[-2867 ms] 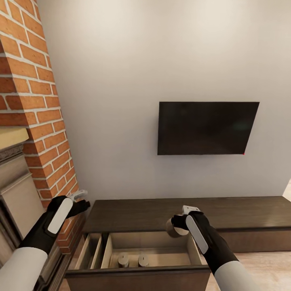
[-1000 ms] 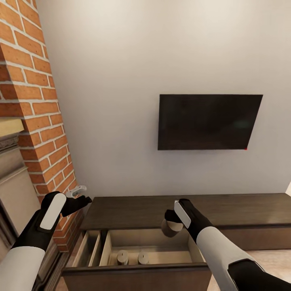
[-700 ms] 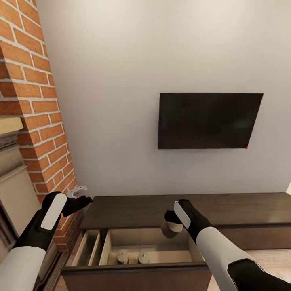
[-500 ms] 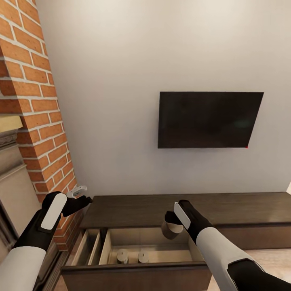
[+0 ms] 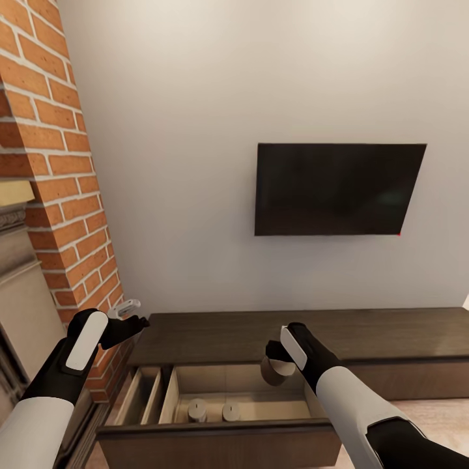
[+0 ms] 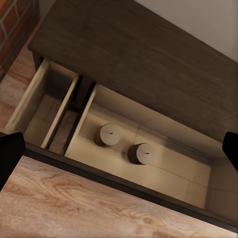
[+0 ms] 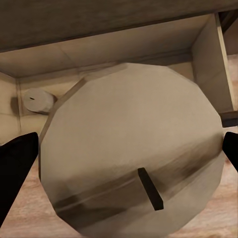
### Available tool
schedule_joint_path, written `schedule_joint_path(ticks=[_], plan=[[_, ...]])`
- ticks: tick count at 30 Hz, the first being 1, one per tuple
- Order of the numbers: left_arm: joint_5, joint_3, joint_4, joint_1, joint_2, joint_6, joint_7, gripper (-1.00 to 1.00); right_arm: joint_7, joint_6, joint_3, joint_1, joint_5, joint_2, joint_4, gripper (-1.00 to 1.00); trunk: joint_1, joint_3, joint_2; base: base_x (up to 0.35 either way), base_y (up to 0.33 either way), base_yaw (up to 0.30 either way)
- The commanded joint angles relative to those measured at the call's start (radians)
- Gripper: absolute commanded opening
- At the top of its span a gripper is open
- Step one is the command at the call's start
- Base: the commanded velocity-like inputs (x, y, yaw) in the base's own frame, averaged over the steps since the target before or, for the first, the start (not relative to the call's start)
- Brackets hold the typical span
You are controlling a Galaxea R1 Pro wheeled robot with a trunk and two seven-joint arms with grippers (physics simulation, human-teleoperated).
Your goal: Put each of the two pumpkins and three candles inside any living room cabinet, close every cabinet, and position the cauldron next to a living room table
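The cabinet [image 5: 391,333], a long low dark-brown console, has one drawer [image 5: 170,398] pulled out. Two candles [image 5: 197,410] [image 5: 230,412] stand upright on its pale floor; the left wrist view looks down on the same candles [image 6: 108,135] [image 6: 141,153]. My right gripper [image 5: 279,366] is shut on a third candle [image 5: 273,371], held above the drawer's right half. In the right wrist view this candle [image 7: 131,148] is seen wick-side on between the dark fingertips [image 7: 15,163]. My left gripper [image 5: 129,315] hovers open and empty beside the cabinet's left end. The pumpkins and cauldron are out of view.
A brick chimney column [image 5: 58,163] and fireplace surround [image 5: 19,306] stand close on the left. A black TV [image 5: 339,189] hangs on the white wall above the cabinet. The drawer has a narrow divided section [image 5: 144,394] at its left. Wood floor [image 5: 430,423] shows at the right.
The camera has dipped a little, shifting the whole picture. Since the earliest frame my right wrist has turned and carried the candle slightly left; over the last second both arms hold still.
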Motion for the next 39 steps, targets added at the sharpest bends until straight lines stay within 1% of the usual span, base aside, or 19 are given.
schedule_joint_path(ticks=[1, 11, 20, 39], plan=[[0.011, 0.000, -0.001, -0.001, 0.000, 0.002, 0.009, 1.00, -0.009, 0.002, 0.006, -0.001, -0.010, -0.001, -0.001, -1.00, 0.004, -0.004, -0.008, 0.000, 0.000, 0.000], [0.011, -0.002, -0.001, -0.001, -0.001, 0.002, 0.010, 1.00, -0.009, 0.002, 0.006, -0.001, -0.012, -0.001, -0.001, -1.00, 0.042, -0.036, -0.078, 0.000, 0.000, 0.000], [0.009, -0.003, 0.000, -0.001, -0.010, 0.001, 0.011, 1.00, -0.009, 0.004, 0.004, -0.001, -0.016, -0.001, -0.001, -1.00, 0.077, -0.064, -0.141, 0.000, 0.000, 0.000], [0.009, -0.001, 0.001, -0.001, -0.011, 0.003, 0.011, 1.00, -0.009, 0.004, 0.003, -0.001, -0.017, -0.002, -0.001, -1.00, 0.150, -0.124, -0.274, 0.000, 0.000, 0.000]])
